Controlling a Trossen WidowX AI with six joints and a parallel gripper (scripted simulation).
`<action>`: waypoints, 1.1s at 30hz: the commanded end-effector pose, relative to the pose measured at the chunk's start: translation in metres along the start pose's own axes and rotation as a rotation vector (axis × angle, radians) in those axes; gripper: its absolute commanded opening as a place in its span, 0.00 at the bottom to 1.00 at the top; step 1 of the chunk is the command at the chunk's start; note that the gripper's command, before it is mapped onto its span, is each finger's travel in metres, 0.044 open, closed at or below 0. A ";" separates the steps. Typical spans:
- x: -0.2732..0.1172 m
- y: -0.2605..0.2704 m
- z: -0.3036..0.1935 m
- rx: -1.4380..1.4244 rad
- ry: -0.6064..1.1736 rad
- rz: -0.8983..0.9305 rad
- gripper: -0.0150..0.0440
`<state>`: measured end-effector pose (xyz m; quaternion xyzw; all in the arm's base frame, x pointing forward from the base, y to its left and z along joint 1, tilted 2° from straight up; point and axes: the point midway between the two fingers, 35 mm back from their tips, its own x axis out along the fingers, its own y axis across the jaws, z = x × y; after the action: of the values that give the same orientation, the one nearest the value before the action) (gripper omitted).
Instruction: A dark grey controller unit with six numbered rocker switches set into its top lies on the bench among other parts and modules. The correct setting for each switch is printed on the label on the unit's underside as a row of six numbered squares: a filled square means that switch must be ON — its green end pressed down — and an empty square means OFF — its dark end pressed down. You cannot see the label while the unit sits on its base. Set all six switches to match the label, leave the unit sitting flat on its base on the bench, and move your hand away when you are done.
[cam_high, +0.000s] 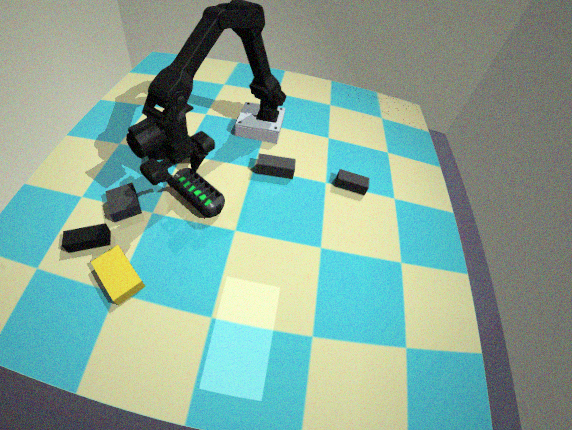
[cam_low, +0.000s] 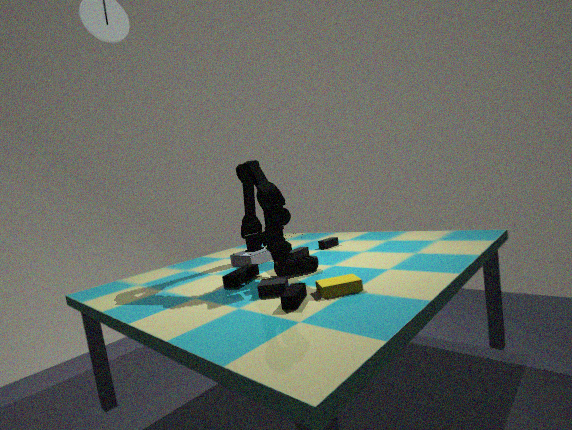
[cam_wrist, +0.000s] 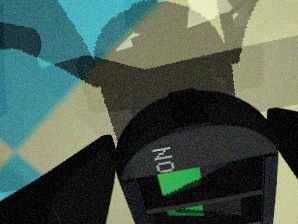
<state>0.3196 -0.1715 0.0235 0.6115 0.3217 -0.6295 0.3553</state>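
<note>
The dark controller unit is close over the bench, roughly level, its switch side up; whether its base touches the bench I cannot tell. My gripper is shut on the unit, one finger along each side near its end. Green switch ends show in a row along the unit's top. The wrist view shows the ON marking, one large green end and part of another below it. The remaining switches are outside the wrist view. The label underneath is hidden.
A grey block, a black block and a yellow block lie to one side. Another dark block shows in the exterior view. Two dark blocks lie beyond the unit, near the arm's base.
</note>
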 end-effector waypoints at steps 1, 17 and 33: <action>0.002 -0.001 -0.005 -0.013 0.013 -0.001 0.83; 0.002 0.000 0.000 0.000 0.000 0.000 1.00; -0.039 -0.001 -0.060 0.000 0.005 0.000 1.00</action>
<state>0.3516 -0.1172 0.0561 0.6096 0.3284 -0.6248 0.3608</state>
